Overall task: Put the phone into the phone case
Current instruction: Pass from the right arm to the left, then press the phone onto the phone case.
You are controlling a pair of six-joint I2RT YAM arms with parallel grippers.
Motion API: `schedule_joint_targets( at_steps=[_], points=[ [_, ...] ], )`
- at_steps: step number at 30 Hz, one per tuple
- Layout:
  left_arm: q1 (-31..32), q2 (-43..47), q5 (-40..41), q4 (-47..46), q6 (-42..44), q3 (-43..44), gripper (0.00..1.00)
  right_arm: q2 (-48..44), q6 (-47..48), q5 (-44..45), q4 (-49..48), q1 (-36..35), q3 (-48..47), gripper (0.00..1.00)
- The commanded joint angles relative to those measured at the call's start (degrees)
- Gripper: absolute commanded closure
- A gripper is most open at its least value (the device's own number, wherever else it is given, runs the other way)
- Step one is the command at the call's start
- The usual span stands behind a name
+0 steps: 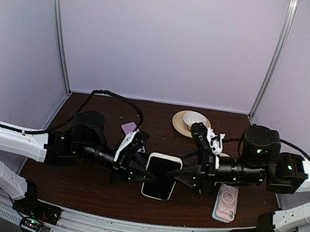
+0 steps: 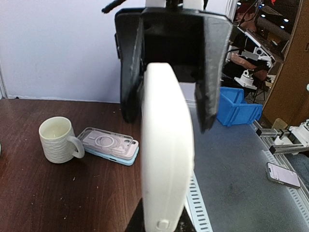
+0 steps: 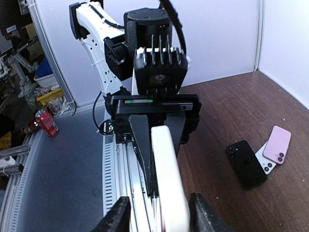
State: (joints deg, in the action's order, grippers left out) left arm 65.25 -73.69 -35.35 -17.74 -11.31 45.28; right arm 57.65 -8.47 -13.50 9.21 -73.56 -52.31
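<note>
A white phone case point(image 1: 161, 176) with a dark-screened phone in it is held edge-on between my two grippers, above the table's front middle. My left gripper point(image 1: 140, 175) is shut on its left edge; in the left wrist view the case point(image 2: 166, 145) fills the centre, and the left gripper point(image 2: 166, 221) shows only as dark finger bits at the bottom. My right gripper point(image 1: 182, 180) is open. In the right wrist view its fingers point(image 3: 118, 216) stand either side of the case point(image 3: 166, 183) with gaps. How fully the phone sits in the case is hidden.
A clear-cased phone on a blue one point(image 1: 225, 202) lies at the front right, also in the left wrist view point(image 2: 108, 145). A pale cup point(image 2: 58, 140) stands beside it. A plate with a cup point(image 1: 191, 122) is at the back. A black phone point(image 3: 246, 164) and a pink phone point(image 3: 277, 145) lie left.
</note>
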Motion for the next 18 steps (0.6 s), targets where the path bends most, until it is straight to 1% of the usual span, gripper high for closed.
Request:
schedule_joint_targets(
  at_steps=[1, 8, 10, 12, 13, 15, 18],
  points=[
    [0.0, 1.4, 1.8, -2.8, 0.2, -0.2, 1.0, -3.4, 1.4, 3.0, 3.6, 0.2, -1.9, 0.44],
    [0.0, 1.3, 1.3, -2.8, 0.3, 0.0, 1.0, -4.3, 1.4, 3.2, 5.4, 0.4, -1.7, 0.44],
    [-0.1, 1.2, 1.2, -2.8, 0.3, 0.0, 1.0, -3.5, 1.7, 3.0, 5.1, 0.5, -2.1, 0.45],
    [0.0, 1.2, 1.1, -2.8, 0.2, 0.0, 1.0, -2.2, 2.3, 2.9, 5.3, 0.6, -3.0, 0.49],
    [-0.1, 1.3, 1.1, -2.9, 0.2, 0.0, 1.0, -1.8, 2.6, 3.0, 5.7, 0.6, -3.4, 0.53],
    [0.0, 1.4, 0.9, -3.0, 0.3, -0.1, 1.0, -1.1, 3.0, 2.9, 5.4, 0.8, -3.8, 0.64],
    [-0.1, 1.3, 0.7, -3.0, 0.3, 0.0, 1.0, -0.6, 3.2, 1.4, 4.7, 1.3, -4.1, 0.89]
  ],
)
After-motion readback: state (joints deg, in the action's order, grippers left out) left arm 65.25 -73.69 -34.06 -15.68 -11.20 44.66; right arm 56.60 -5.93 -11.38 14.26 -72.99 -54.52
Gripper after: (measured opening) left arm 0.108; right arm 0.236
